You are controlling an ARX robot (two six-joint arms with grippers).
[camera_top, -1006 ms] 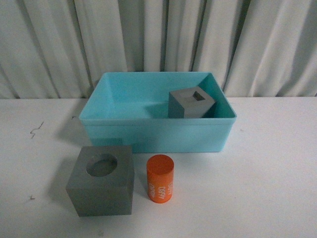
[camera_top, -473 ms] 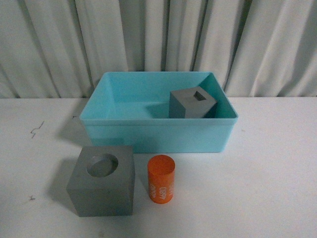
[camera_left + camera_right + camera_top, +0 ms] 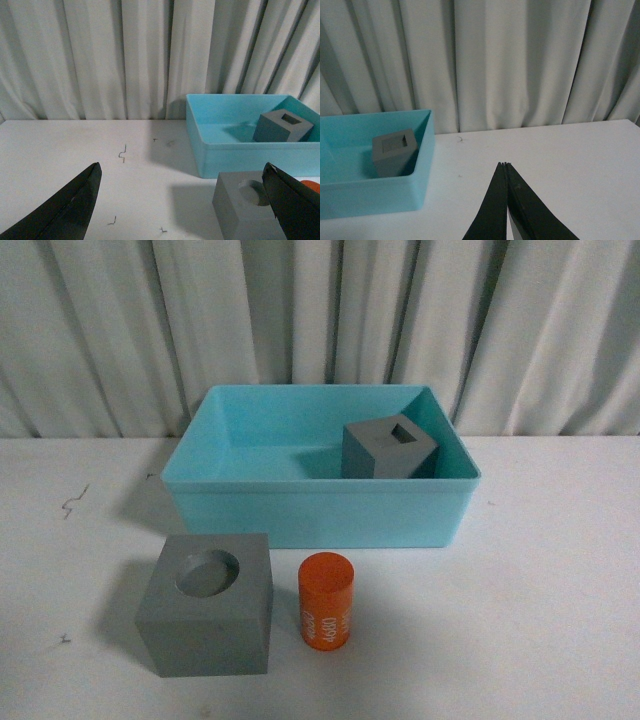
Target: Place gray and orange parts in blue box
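Inside the blue box (image 3: 320, 483), at its right end, sits a gray cube with a square recess (image 3: 385, 450). On the table in front of the box stand a larger-looking gray cube with a round recess (image 3: 207, 605) and, to its right, an upright orange cylinder (image 3: 326, 602) with white digits. Neither arm shows in the front view. My left gripper (image 3: 182, 165) is open and holds nothing, with the round-recess cube (image 3: 235, 205) beside one finger and the box (image 3: 240, 155) beyond. My right gripper (image 3: 505, 164) is shut and holds nothing, over bare table to the right of the box (image 3: 375, 197).
A white tabletop (image 3: 560, 590) carries everything, with a pleated light curtain (image 3: 320, 320) close behind the box. Small dark scuff marks (image 3: 70, 503) lie on the table's left side.
The whole front view has shifted a few pixels to the right. The parts and the box keep their places relative to one another.
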